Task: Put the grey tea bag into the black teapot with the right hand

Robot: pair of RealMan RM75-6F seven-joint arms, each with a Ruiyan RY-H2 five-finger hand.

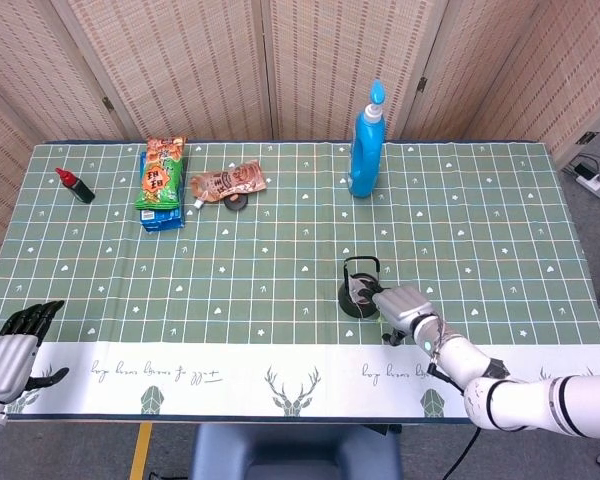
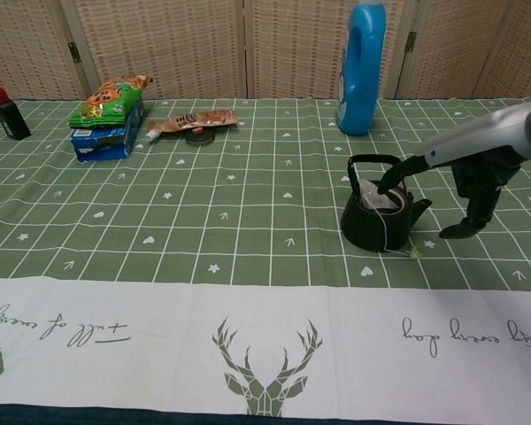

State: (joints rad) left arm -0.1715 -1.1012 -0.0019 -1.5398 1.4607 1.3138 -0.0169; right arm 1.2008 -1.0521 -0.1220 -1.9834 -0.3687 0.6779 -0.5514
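The black teapot (image 1: 358, 294) (image 2: 376, 219) stands on the green cloth, right of centre. The grey tea bag (image 2: 381, 203) lies in its open top. Its string hangs over the front wall down to a small green tag (image 2: 414, 254) on the cloth. My right hand (image 1: 401, 305) (image 2: 467, 168) is just right of the pot, holding nothing, with its fingers spread. One fingertip (image 2: 386, 185) reaches down over the pot's opening at the tea bag, and the thumb points down beside the spout. My left hand (image 1: 13, 349) hovers with straight fingers over the near left table edge, empty.
A blue bottle (image 1: 366, 145) (image 2: 361, 62) stands behind the teapot. Far left are a snack bag on a box (image 1: 160, 178) (image 2: 106, 112), a brown pouch (image 1: 227, 182) (image 2: 195, 119) and a small red-capped black bottle (image 1: 76, 186) (image 2: 4, 112).
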